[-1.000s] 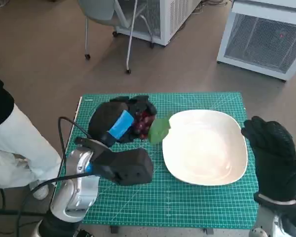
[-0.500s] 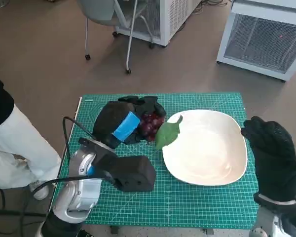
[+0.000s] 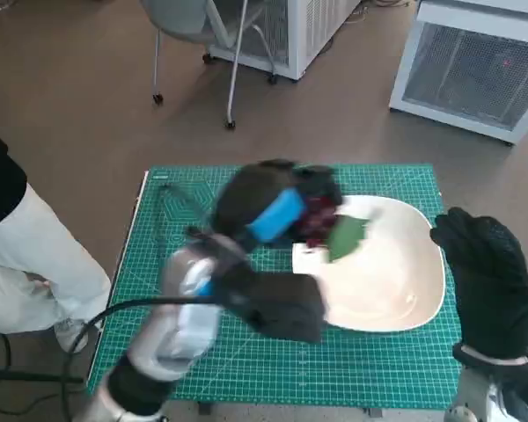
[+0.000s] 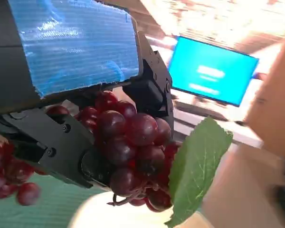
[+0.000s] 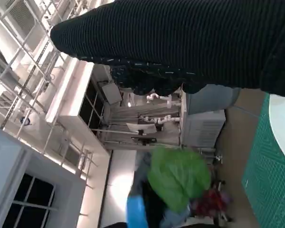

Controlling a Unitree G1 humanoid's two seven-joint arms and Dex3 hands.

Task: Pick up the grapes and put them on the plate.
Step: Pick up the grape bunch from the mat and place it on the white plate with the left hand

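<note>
The blue-taped left robot hand (image 3: 268,207) grips a bunch of dark red grapes with a green leaf (image 3: 321,224) above the far-left rim of the white oval plate (image 3: 414,290); the gloved right robot hand (image 3: 484,272) hangs open beside the table's right edge.

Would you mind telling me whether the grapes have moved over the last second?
Yes. The left hand has carried the grapes from the green mat toward the plate; they now hang over its far-left rim.

Small table carries a green grid cutting mat (image 3: 246,369) covering its top — one white plate (image 3: 405,290) rests on the mat, toward its right edge.
</note>
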